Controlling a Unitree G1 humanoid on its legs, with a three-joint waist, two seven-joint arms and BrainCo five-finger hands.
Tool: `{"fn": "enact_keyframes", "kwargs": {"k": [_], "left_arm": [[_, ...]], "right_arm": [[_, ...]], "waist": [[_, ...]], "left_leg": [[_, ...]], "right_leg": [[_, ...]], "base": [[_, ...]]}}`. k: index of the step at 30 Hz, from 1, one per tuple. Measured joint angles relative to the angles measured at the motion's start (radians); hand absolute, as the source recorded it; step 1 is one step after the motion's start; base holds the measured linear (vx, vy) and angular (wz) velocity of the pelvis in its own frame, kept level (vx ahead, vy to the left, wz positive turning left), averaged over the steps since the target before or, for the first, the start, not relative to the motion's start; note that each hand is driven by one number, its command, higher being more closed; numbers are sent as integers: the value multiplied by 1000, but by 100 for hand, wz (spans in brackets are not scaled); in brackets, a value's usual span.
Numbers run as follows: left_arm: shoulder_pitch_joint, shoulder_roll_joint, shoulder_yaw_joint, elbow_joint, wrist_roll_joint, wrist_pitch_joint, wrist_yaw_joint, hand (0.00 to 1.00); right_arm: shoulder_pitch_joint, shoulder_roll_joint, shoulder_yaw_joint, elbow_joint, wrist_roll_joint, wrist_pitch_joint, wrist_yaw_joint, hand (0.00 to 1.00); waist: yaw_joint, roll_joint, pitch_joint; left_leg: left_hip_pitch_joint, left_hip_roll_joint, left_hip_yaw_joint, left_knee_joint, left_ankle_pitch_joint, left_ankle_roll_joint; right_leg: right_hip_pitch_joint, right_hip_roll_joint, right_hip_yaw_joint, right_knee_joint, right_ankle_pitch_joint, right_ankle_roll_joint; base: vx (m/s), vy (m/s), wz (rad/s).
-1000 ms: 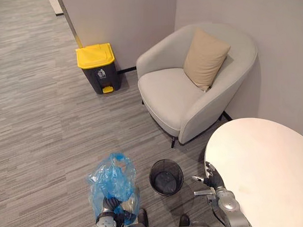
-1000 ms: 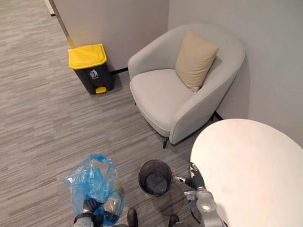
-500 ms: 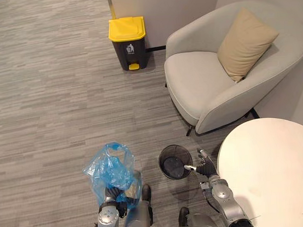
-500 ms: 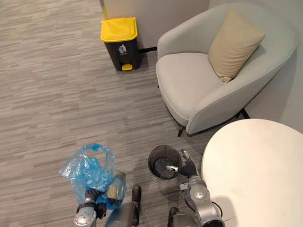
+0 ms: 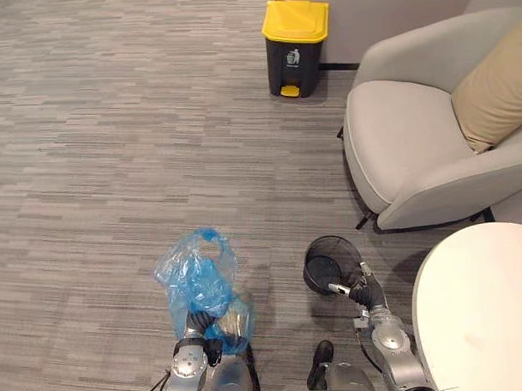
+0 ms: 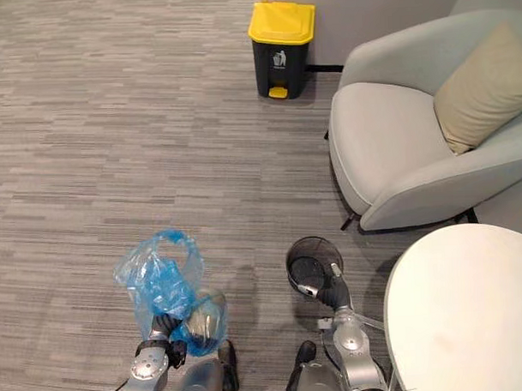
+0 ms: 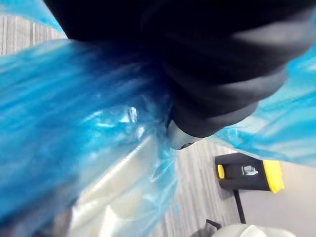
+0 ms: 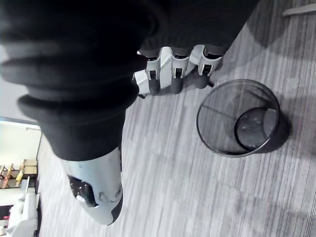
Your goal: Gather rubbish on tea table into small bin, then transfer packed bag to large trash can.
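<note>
A blue plastic bag (image 5: 195, 271) with rubbish inside hangs low over the carpet, and my left hand (image 5: 197, 329) is shut on its gathered neck. Up close, the blue film (image 7: 74, 123) wraps around the hand's dark cover (image 7: 222, 74). The small black mesh bin (image 5: 327, 263) stands on the floor with no liner in it. My right hand (image 5: 364, 291) hovers just beside its rim, its fingers (image 8: 173, 74) straight and holding nothing. The large dark trash can with a yellow lid (image 5: 295, 31) stands far ahead by the wall, lid down.
A light grey armchair (image 5: 414, 147) with a tan cushion (image 5: 497, 84) stands to the right, next to the large trash can. The round white tea table (image 5: 484, 308) is at the lower right. Grey carpet (image 5: 114, 149) stretches between me and the trash can.
The whole picture has shifted right, so the camera has turned left. The bag stays in my left hand and my right hand stays beside the mesh bin.
</note>
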Motion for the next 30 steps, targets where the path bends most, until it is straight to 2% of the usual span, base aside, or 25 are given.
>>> {"fn": "enact_keyframes", "kwargs": {"k": [7, 9, 11, 12, 14, 15, 16, 17, 19, 20, 21, 22, 23, 25, 26, 27, 28, 30], "left_arm": [[13, 36, 19, 33, 18, 0, 0, 100], [15, 34, 19, 38, 18, 0, -1, 100], [12, 25, 22, 37, 18, 0, -1, 100], [10, 22, 22, 35, 18, 0, -2, 100], [16, 25, 23, 24, 18, 0, -1, 100], [21, 26, 23, 18, 18, 1, -1, 100], [40, 27, 22, -15, 17, 8, -1, 100], [70, 24, 16, -62, 17, 10, -1, 100], [93, 23, 12, -104, 17, 10, -1, 100], [97, 25, 14, -123, 16, 10, 1, 100], [79, 24, 14, -121, 14, 16, 1, 100], [70, 23, 12, -121, 13, 17, 1, 100], [55, 27, 15, -121, 10, 19, 1, 100], [21, 45, 22, -118, 10, 20, 1, 100], [17, 46, 21, -116, 10, 21, 1, 100], [12, 44, 19, -117, 10, 20, 1, 100], [7, 35, 16, -106, 10, 22, 0, 100], [19, 3, 13, -107, 10, 23, -4, 100]], "right_arm": [[-10, -2, -24, 76, -2, 8, 0, 0], [-11, -2, -25, 81, -2, 9, 1, 0], [-8, -3, -32, 84, -2, 10, 1, 0], [-8, -4, -37, 91, -2, 11, 1, 0], [-5, -3, -38, 112, -2, 23, 1, 0], [-1, -3, -42, 112, -2, 26, 1, 0], [9, 4, -50, 110, -2, 29, 1, 0], [26, 8, -51, 93, -2, 30, 0, 0], [53, 8, -53, 63, 0, 30, 0, 0], [68, 8, -54, 55, 0, 29, 1, 0], [64, 10, -61, 56, 1, 33, 1, 0], [65, 13, -61, 56, 1, 35, 1, 0], [65, 20, -61, 56, 1, 36, 1, 0], [65, 25, -63, 57, 1, 39, 1, 0], [70, 25, -67, 56, 1, 39, 1, 0], [87, 26, -76, 42, 1, 40, 0, 0], [100, 21, -86, 26, 1, 40, 1, 0], [114, 18, -92, 3, 6, 43, 1, 0]], "waist": [[2, -1, -5], [0, -1, -5], [-3, -3, -5], [-4, -8, -3], [-4, -34, 3], [-4, -43, 6], [-5, -58, 5], [-4, -63, 6], [-5, -70, 7], [-6, -81, 11], [-12, -63, 24], [-15, -51, 32], [-19, -50, 32], [-38, -61, 28], [-42, -67, 24], [-51, -83, 13], [-60, -75, 4], [-59, -37, -11]], "left_leg": [[5, -34, -32, -39, 39, 20], [-5, -35, -40, -34, 39, 22], [-22, -42, -58, -21, 33, 25], [-44, -50, -73, 0, 15, 37], [-68, -75, -93, 55, -23, 62], [-71, -83, -101, 71, -35, 67], [-80, -100, -123, 106, -66, 80], [-91, -106, -139, 155, -97, 91], [-98, -119, -175, 205, -129, 113], [-95, -144, -204, 219, -144, 122], [-81, -143, -244, 223, -161, 129], [-70, -136, -257, 214, -163, 127], [-52, -132, -279, 189, -163, 126], [0, -135, -322, 127, -172, 111], [12, -138, -332, 124, -181, 106], [26, -151, -350, 144, -209, 94], [25, -138, -363, 206, -254, 53], [41, -86, -312, 259, -280, 18]], "right_leg": [[9, -13, -19, -13, 17, -5], [3, -16, -30, 1, 3, 10], [-17, -36, -44, 52, -30, 20], [-34, -58, -52, 109, -73, 35], [-54, -108, -59, 231, -153, 54], [-55, -117, -50, 259, -179, 57], [-60, -112, 3, 296, -231, 61], [-53, -86, 64, 309, -272, 64], [-46, -70, 108, 324, -286, 61], [-50, -81, 136, 379, -264, 48], [-127, -74, 187, 534, -258, 8], [-141, -51, 200, 542, -274, -2], [-168, -22, 203, 540, -289, -5], [-227, 21, 195, 501, -295, -13], [-238, 27, 192, 489, -294, -16], [-234, 25, 184, 445, -289, -21], [-199, 33, 150, 438, -273, -84], [-145, 70, 118, 408, -295, -101]], "base": [[-90, 59, 12], [-86, -3, 18], [-74, 15, 35], [-78, 35, 50], [-39, 29, 67], [55, 19, 74], [90, 18, 73], [125, 23, 71], [181, 9, 56], [277, 39, 69], [226, 40, 62], [284, 34, 60], [279, -37, 65], [312, -93, 73], [361, -169, 64], [400, -193, 76], [496, -222, 63], [452, -151, 24]]}}
